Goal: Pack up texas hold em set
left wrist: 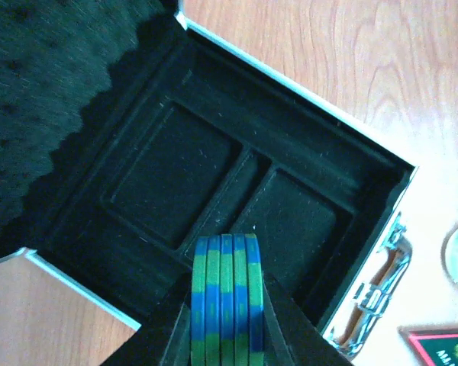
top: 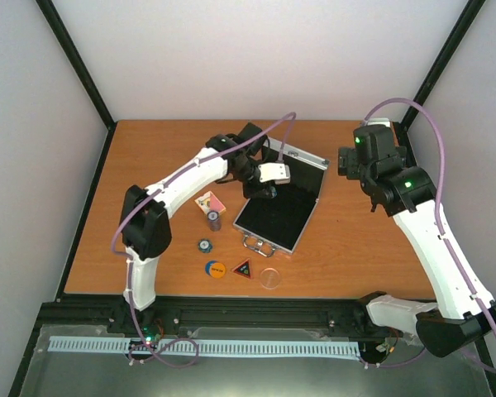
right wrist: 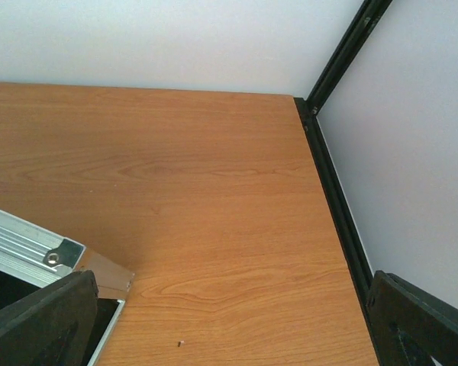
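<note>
Over the open case (top: 277, 217), right above its black-lined tray, the left gripper (top: 269, 190) hangs with its fingers (left wrist: 278, 324) clamped on a short stack of green-and-blue chips (left wrist: 225, 293), held on edge. From its wrist view the chips sit above the narrow slot that runs between the tray's two square recesses. Whether they touch the lining I cannot tell. The case lies flat on the wooden table (top: 149, 157), its lid thrown back on the far side, its silver rim showing along the edges, and its metal handle (top: 259, 244) on the near side.

Left of the case, just beside it, lies the pink-white card pack (top: 208, 200). A small chip stack (top: 214, 220) stands at the pack's near corner, either touching it or very close. A single chip lies flat further out from the case's near left corner, apart from the stack.

Off the handle side of the case three flat pieces lie in a row. The orange disc (top: 215, 268) is furthest left, the black-red triangle (top: 243, 269) is just beside it, and the clear disc (top: 270, 278) lies close in front of the handle.

By the case's far right corner the right gripper (right wrist: 230, 305) hovers with its fingers spread wide, holding nothing. The lid's silver corner shows just beside one finger.
</note>
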Tool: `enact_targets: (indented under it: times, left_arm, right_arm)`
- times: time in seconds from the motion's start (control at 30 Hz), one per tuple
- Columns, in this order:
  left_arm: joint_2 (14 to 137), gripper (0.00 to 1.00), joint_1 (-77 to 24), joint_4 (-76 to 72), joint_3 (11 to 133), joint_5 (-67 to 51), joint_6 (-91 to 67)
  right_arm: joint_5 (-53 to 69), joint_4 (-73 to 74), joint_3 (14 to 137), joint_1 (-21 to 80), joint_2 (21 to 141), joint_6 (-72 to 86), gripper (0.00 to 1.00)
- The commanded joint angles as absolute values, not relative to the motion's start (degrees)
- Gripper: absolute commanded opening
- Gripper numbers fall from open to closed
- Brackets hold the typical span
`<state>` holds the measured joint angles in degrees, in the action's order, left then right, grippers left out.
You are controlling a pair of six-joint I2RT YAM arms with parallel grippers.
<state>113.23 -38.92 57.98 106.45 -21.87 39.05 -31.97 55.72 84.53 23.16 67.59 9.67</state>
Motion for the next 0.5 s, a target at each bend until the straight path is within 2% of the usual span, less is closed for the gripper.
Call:
enact_targets:
  times: [0.0, 0.47]
  left_arm:
    - [117.80, 0.01, -39.11, 60.43, 109.74, -21.95, 48.34]
    - [126.36, 0.01, -36.76, 50.60, 111.03, -5.36, 52.47]
  right_arm:
    - [-29.69, 54.31, 84.03, 20.79, 67.47, 7.82, 0.99]
    - [-26.26, 53.85, 82.12, 15.85, 69.37, 6.40, 0.99]
